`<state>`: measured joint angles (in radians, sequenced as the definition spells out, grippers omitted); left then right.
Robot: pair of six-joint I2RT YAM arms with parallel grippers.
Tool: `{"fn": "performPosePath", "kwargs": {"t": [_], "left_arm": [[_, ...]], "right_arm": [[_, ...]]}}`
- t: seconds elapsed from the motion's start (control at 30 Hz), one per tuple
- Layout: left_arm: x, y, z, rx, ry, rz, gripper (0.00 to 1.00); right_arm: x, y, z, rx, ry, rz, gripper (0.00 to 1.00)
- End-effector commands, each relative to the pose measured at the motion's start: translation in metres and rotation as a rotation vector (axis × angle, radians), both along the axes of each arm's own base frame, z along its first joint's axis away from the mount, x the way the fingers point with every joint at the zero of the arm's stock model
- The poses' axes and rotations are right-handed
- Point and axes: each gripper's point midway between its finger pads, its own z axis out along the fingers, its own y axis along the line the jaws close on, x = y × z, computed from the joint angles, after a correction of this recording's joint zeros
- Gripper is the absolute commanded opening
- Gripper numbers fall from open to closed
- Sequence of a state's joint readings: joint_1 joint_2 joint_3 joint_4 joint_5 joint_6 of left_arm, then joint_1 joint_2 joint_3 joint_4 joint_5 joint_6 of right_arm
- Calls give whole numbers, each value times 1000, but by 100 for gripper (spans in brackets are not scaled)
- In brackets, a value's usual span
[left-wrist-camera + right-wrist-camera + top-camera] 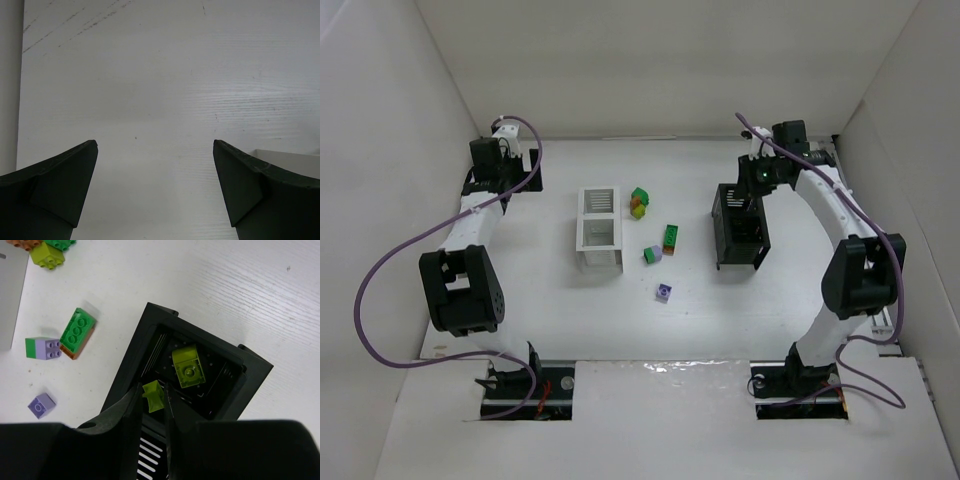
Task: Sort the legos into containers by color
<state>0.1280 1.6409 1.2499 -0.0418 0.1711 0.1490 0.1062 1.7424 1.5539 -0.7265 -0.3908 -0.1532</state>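
Near the bench's (650, 320) right edge stands the black container (740, 240), our left claw (155, 145) gapes empty by the far left corner, and our right claw (152, 390) over that container pinches a tiny yellow-green lego (154, 396), likely light, rigid, slick, best gripped across flat sides.

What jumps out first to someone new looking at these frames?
The right gripper, hanging over the black slatted plastic box at the right, pinches a small yellow-green plastic brick above a matching brick lying inside. Between it and the white slatted plastic box, loose green, lavender and orange bricks sit scattered. The left gripper is wide open at the far left.
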Motion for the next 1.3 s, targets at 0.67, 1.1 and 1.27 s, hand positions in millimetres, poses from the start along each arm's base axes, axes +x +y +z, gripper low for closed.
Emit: {"fn": "performPosePath", "kwargs": {"t": [0.67, 1.1, 1.27], "left_arm": [[1, -8, 5, 28, -41, -51, 99], [6, -76, 90, 146, -245, -465, 99], [-13, -124, 103, 57, -204, -680, 99]], "right_arm": [[-3, 1, 9, -44, -53, -2, 27], [-14, 77, 115, 25, -437, 331, 49], [-1, 119, 110, -160, -593, 736, 43]]}}
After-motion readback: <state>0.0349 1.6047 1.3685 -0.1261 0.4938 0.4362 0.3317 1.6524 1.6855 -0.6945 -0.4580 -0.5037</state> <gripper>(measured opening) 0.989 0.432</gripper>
